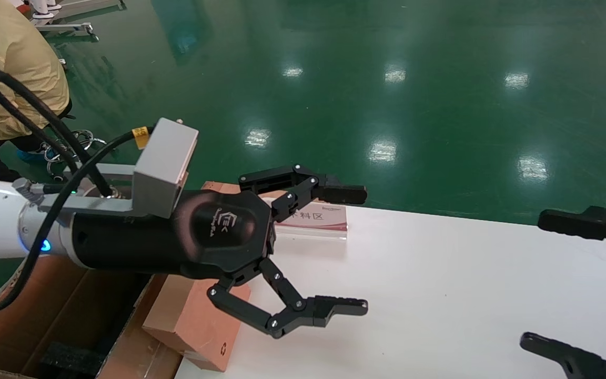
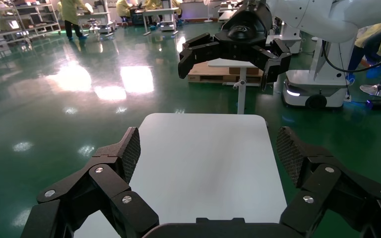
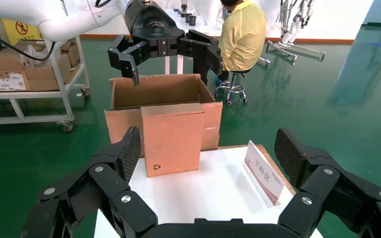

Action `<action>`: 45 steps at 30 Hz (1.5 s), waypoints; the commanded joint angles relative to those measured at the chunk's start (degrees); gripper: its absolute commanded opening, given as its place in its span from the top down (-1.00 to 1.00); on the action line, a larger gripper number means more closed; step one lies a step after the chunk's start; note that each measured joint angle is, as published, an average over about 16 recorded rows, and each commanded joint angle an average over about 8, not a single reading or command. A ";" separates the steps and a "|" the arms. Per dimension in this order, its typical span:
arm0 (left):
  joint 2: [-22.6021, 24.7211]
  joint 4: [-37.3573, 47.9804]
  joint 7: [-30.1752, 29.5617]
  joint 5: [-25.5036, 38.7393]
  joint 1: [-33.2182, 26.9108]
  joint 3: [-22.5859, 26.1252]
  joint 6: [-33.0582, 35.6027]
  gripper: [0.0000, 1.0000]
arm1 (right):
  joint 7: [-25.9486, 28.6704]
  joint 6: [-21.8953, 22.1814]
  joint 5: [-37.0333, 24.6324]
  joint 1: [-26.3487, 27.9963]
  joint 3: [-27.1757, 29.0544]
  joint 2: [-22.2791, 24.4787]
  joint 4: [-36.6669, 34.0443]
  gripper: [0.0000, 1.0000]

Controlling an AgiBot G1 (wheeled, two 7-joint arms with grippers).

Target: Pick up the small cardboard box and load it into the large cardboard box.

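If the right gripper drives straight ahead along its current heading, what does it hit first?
Most likely the small cardboard box, standing at the table's far edge, left of centre between the right gripper's open fingers. The large cardboard box sits right behind it. The left gripper hangs higher, open; depth is unclear.

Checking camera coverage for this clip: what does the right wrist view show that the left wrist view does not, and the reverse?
Only the right wrist view shows the small cardboard box standing at the table edge, the large cardboard box behind it, the sign and the open left gripper above the cartons. Only the left wrist view shows the open right gripper from outside, over the far end of the table. Both share the white table and green floor.
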 commanded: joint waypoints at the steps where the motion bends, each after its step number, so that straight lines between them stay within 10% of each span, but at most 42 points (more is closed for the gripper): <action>1: 0.00 0.00 0.00 0.00 0.00 0.00 0.00 -1.00 | 0.00 0.00 0.00 0.00 0.00 0.00 0.00 -1.00; 20: -1.77 0.33 -5.11 2.43 -0.11 1.07 -3.45 -1.00 | -0.03 -0.01 0.02 0.03 -0.04 0.00 -0.04 -1.00; 31: -6.01 -3.67 -33.29 20.47 -10.63 9.99 -8.68 -1.00 | -0.05 0.00 0.05 0.05 -0.09 0.01 -0.05 -1.00; 45: 2.54 -3.91 -68.22 47.47 -32.23 23.24 1.79 -1.00 | -0.08 0.02 0.08 0.06 -0.14 0.04 -0.05 -1.00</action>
